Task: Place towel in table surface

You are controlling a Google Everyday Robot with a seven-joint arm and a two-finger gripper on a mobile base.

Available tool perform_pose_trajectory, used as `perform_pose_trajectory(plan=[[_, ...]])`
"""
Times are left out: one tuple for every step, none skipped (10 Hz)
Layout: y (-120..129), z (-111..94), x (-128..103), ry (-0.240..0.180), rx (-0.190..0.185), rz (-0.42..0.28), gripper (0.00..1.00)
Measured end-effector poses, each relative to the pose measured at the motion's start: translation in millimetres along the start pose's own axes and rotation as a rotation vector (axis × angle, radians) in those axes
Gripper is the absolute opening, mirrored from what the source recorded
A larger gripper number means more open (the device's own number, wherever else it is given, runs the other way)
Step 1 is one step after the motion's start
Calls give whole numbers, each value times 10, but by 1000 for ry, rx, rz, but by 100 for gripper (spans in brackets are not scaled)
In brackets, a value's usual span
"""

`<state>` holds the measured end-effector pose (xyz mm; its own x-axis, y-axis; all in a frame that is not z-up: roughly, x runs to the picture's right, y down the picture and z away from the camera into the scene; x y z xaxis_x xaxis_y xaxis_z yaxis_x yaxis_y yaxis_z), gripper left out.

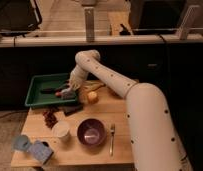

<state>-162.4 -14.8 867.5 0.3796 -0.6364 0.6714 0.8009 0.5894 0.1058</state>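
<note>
Wooden and pale, the surface (122, 150) stands in front of a dark counter wall with a light rail along its top. At its far left corner sits a green tray (37, 86), and everything else is best placed from that tray. The robot's white arm (120, 85) reaches in from the near right, bends at an elbow above the tray, and drops to the pincer (68, 93), which hangs at the tray's right edge, low over its rim; whether its fingers are wide or narrow cannot be told. A dark object and something reddish lie inside the tray just beside the pincer, too small to identify. The towel (71, 108), a light grey cloth, hangs from the pincer at the tray's right side. Right of the tray, beside the arm, rests a yellow-orange fruit (92, 97). In front of the tray is a cluster of dark red pieces (50, 118), then a white cup (61, 131), and right of that a purple bowl (91, 132) with a fork (112, 138) at its right side. Farther toward the near left corner lie pale blue objects (32, 147).
</note>
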Motion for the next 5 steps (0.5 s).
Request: perform_pose_trajectory(plan=[[49,-69,-117,-2,7,-6,2],[117,-198,-237,0,14,-15,2],[191,-380,-373,5,11,-28,2],[219,-463,-475,3,6,-40,2],[277,-533,-593,-12,2,-47,2]])
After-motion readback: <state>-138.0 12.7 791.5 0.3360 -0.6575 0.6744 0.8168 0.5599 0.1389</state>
